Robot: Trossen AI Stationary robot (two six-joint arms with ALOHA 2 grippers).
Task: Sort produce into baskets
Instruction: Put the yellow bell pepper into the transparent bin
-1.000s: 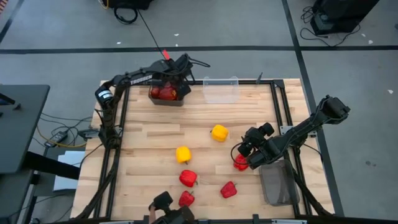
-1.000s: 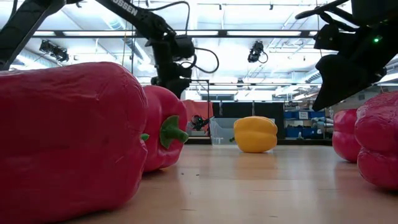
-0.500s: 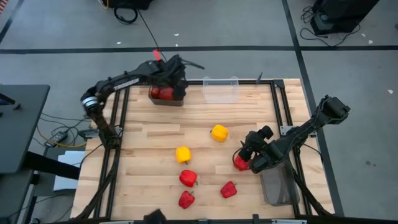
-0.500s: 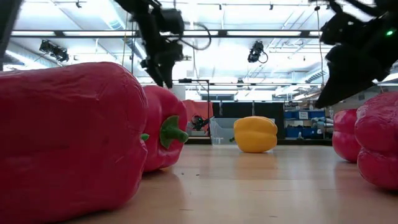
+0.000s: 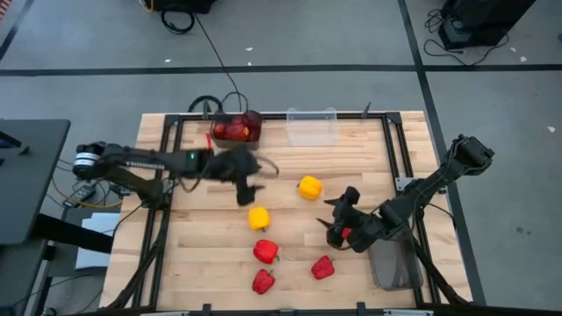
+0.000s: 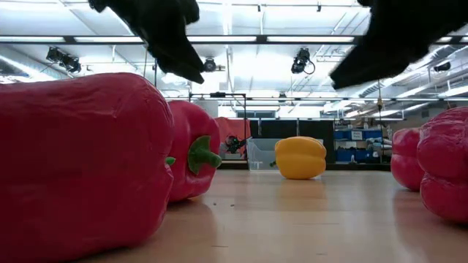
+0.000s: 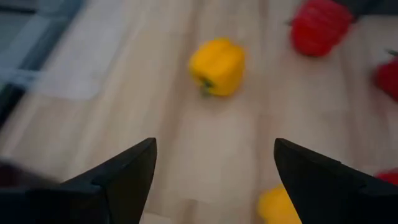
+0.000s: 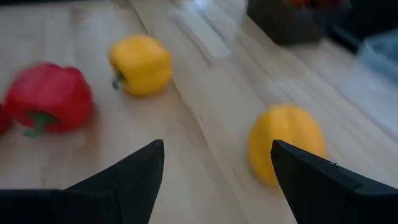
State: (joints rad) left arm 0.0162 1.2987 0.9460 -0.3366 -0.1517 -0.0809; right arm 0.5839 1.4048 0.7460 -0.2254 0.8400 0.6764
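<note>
Dark bin (image 5: 237, 130) holding red produce (image 5: 230, 132) (perhaps peppers), clear bin (image 5: 312, 128), both grippers' jaws spread.

Place: a robotics lab or test hall, not a home.
Floor: grey concrete (image 5: 492, 88) marked with dark tape lines (image 5: 263, 68), seen from above.
Worktop: a bare butcher-block worktop (image 5: 211, 219) in a black metal frame (image 5: 167, 228), with a dark grey desk close by on its left.
Cabling: loose black cables (image 5: 180, 17) trail across the floor.
Ceiling: long strip lights (image 6: 292, 39) and overhead rails with mounted cameras (image 6: 301, 60).
Background: blue storage shelving (image 6: 355, 142) along the far wall.
</note>
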